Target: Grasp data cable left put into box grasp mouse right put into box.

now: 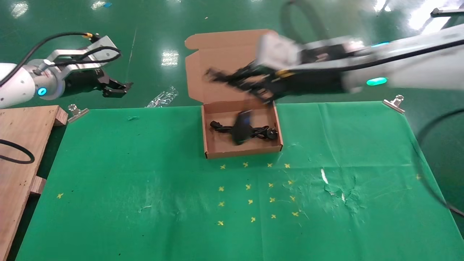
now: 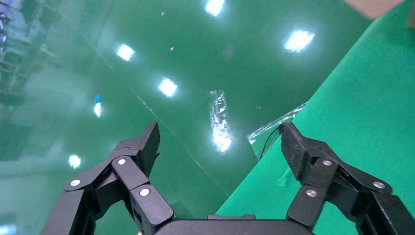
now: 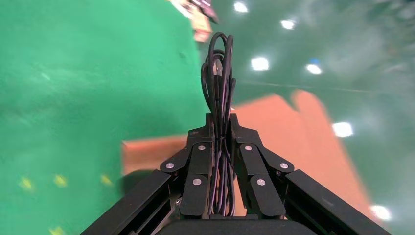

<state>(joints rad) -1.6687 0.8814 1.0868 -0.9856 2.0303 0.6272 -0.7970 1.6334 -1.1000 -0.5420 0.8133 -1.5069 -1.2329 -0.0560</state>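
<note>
Left gripper (image 1: pixel 121 88) hung over the floor well to the left of the box (image 1: pixel 242 149), beyond the far table edge; fingers (image 2: pixel 147 142) spread wide, nothing between them. Still moving slowly, fingers opening.

Inside the box lay the data cable (image 1: pixel 222 127), its round plug toward the box's right wall, with the mouse (image 1: pixel 242 127) hanging above it, blue mark up.

Right gripper (image 1: pixel 239 80) hovered above the box's far wall, in front of the raised lid, much blurred in the head view. The right wrist view showed its fingers (image 3: pixel 200 161) pinched on a looped bunch of thin black cord (image 3: pixel 219 78), apparently the mouse's own, with the mouse hanging from it.

Judgement: cord is light, limp and smooth, likely to slide through the pads or drag the mouse. The mouse body is rigid and light; gripping across its sides would hold better. The cable is stiffer, best taken mid-bundle.
</note>
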